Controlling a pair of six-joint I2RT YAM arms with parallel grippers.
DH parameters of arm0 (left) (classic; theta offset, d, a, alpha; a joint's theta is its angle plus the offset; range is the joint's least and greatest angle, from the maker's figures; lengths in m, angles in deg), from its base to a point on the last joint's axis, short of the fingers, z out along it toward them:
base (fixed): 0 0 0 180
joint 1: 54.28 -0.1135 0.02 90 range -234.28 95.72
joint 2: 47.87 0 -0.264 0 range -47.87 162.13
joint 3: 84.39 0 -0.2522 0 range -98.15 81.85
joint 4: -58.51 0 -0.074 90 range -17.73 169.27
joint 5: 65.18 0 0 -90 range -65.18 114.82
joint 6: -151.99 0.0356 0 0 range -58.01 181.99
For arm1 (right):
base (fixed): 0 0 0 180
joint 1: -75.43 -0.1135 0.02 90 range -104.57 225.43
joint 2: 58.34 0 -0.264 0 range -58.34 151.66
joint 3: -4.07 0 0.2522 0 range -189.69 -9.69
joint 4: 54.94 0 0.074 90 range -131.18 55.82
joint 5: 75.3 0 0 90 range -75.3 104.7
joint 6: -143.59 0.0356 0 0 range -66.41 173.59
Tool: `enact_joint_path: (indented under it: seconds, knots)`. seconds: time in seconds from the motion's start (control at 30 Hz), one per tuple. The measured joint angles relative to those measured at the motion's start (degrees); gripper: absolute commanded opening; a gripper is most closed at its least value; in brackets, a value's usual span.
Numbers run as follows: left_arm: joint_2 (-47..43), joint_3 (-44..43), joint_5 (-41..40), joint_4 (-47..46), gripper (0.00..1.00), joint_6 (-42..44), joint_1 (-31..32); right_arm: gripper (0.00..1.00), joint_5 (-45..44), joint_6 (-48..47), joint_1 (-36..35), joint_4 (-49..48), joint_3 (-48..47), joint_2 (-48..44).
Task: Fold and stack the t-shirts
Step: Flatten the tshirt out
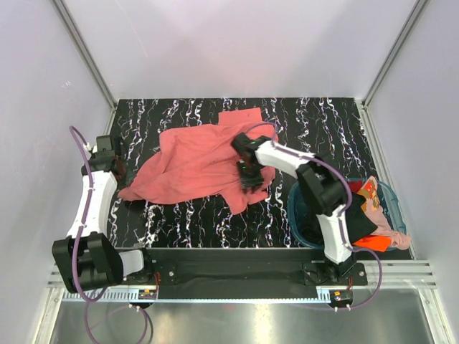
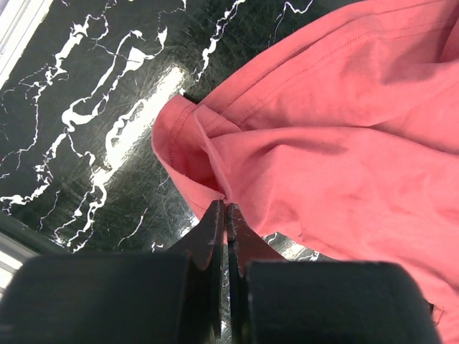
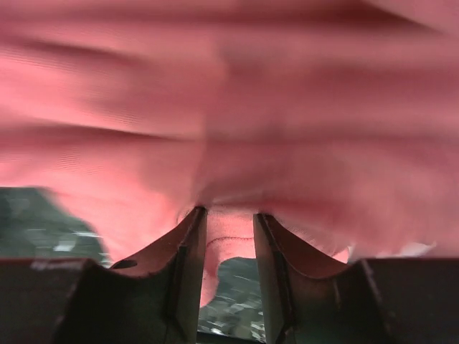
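Observation:
A large salmon-red t-shirt (image 1: 193, 168) lies crumpled on the black marbled table. My left gripper (image 1: 120, 172) sits at its left corner; in the left wrist view it (image 2: 226, 208) is shut, pinching a fold of the shirt's (image 2: 344, 143) edge at the fingertips. My right gripper (image 1: 249, 175) is on the shirt's right part. In the blurred right wrist view it (image 3: 229, 215) stands open, with a hem of the shirt (image 3: 229, 107) hanging between the fingers. More t-shirts sit in the basket: black (image 1: 358, 215), orange (image 1: 373, 242), pale pink (image 1: 389, 228).
A round teal basket (image 1: 297, 208) stands at the table's right front, beside the right arm. White walls enclose the table (image 1: 315, 122) on three sides. The bare marbled top shows in the left wrist view (image 2: 86, 129).

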Motion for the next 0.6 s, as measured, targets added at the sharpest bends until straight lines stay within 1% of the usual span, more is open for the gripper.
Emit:
enact_joint_path:
  seconds: [0.07,0.13,0.27,0.4,0.6]
  knots:
    - [-0.3,0.0,-0.2,0.0,0.00,0.0,0.0,0.41,0.6,0.0,-3.0,0.0,-4.8,2.9]
    - [-0.5,0.0,-0.3,0.1,0.00,0.0,0.0,0.42,1.5,0.1,-5.2,-0.1,-7.6,4.5]
    - [-0.5,0.0,-0.3,0.5,0.00,0.0,0.0,0.46,1.9,0.2,-6.3,0.4,-6.9,4.1]
    - [-0.5,0.0,-0.3,0.5,0.00,0.3,0.0,0.47,0.4,0.0,-5.4,1.0,0.7,-1.6]
    - [-0.5,0.0,0.0,0.3,0.00,0.6,0.0,0.46,-0.8,1.8,-4.7,0.2,13.6,-14.4]
